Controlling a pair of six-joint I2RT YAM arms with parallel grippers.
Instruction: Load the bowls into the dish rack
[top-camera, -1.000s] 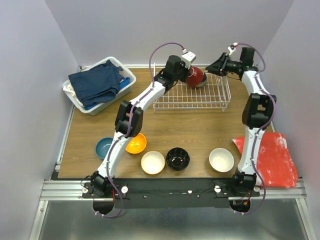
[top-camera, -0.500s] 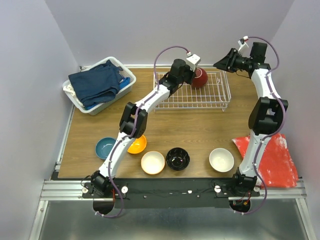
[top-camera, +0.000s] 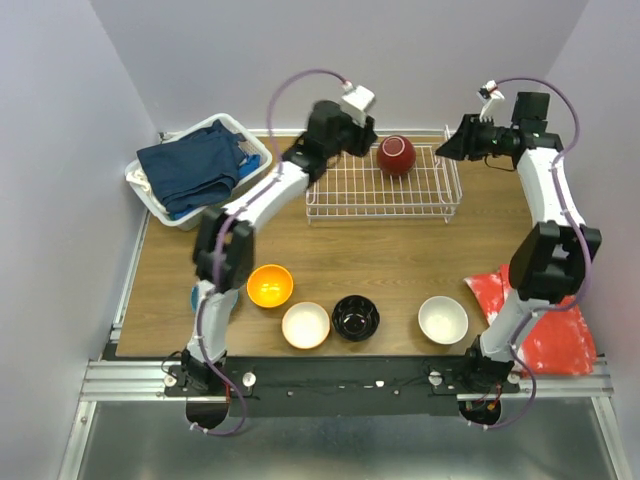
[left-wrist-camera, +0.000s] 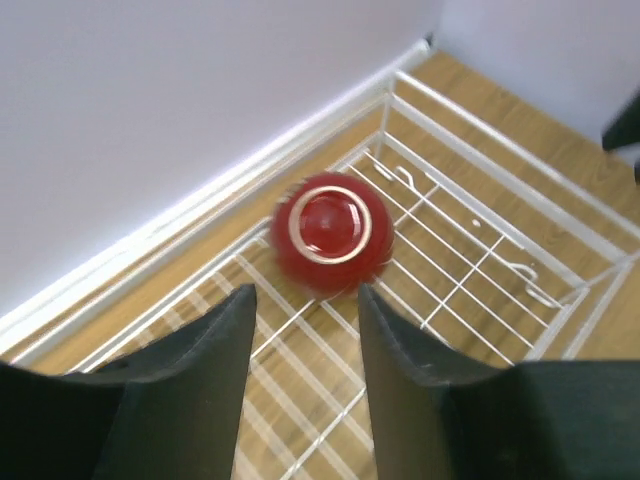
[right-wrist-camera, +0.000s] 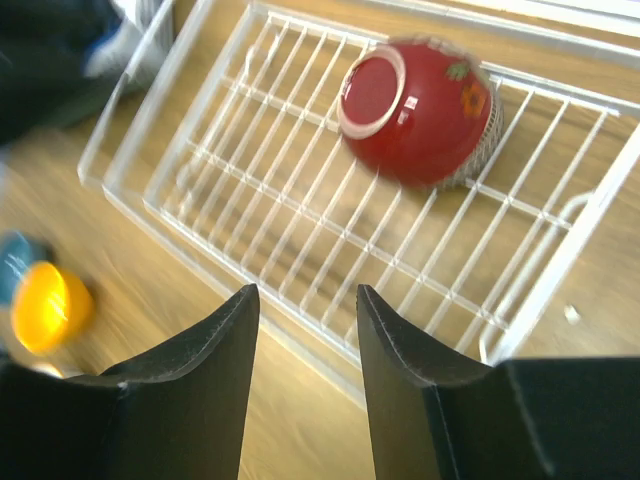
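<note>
A dark red bowl (top-camera: 396, 155) lies upside down in the far part of the white wire dish rack (top-camera: 340, 203), held by nothing. My left gripper (top-camera: 362, 137) hovers just left of it, open and empty; in the left wrist view the bowl (left-wrist-camera: 331, 230) sits beyond the fingertips (left-wrist-camera: 236, 310). Off the rack's right end, my right gripper (top-camera: 452, 141) is open and empty, with the bowl (right-wrist-camera: 420, 105) and rack (right-wrist-camera: 250, 190) below it. Orange (top-camera: 270, 285), cream (top-camera: 305, 325), black (top-camera: 355, 318) and white (top-camera: 443, 320) bowls stand along the table's front. A blue bowl (right-wrist-camera: 14, 256) is mostly hidden.
A white plastic basket (top-camera: 258, 150) with dark blue cloth stands at the back left. A red cloth (top-camera: 550, 320) lies at the front right beside the right arm. Walls close in behind and beside the rack.
My left gripper has opened and drawn back to the left, leaving the red bowl upside down in the rack. The right gripper has pulled away to the right.
</note>
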